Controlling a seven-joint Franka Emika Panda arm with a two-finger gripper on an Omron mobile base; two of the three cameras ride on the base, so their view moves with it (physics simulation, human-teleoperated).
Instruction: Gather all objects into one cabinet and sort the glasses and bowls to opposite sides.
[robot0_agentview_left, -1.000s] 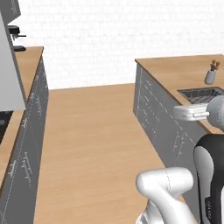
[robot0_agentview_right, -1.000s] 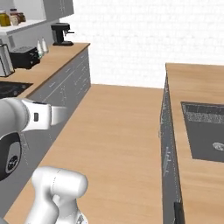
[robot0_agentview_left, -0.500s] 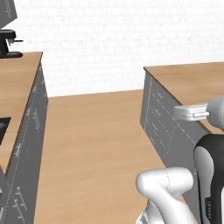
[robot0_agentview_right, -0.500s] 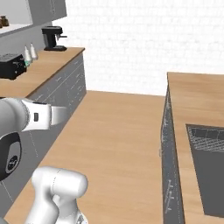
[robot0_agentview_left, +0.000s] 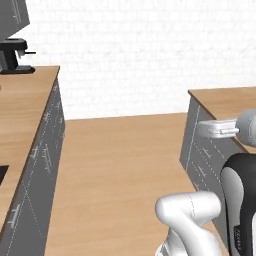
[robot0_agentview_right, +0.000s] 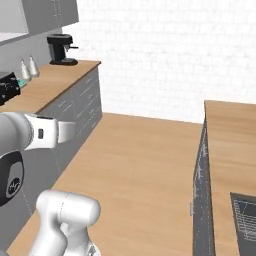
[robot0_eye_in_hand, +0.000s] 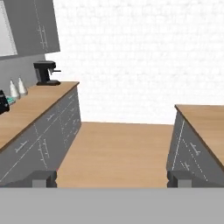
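Observation:
In the hand view my gripper is open, its two dark fingertips set far apart at the bottom with nothing between them. It looks level down an aisle of wooden floor between two runs of counters. In both base views the white arm is folded close above the base. The objects, the glasses and the bowls are out of view.
A long wood-topped counter with grey drawers runs along the left, carrying a black coffee machine and two small bottles. A wood-topped island with a sink stands on the right. A white brick wall closes the far end.
The whole picture has shifted, so the base has moved. The coffee machine and far wall look nearer, and the island's sink has slid towards the frame edge. Arm and open gripper keep their pose.

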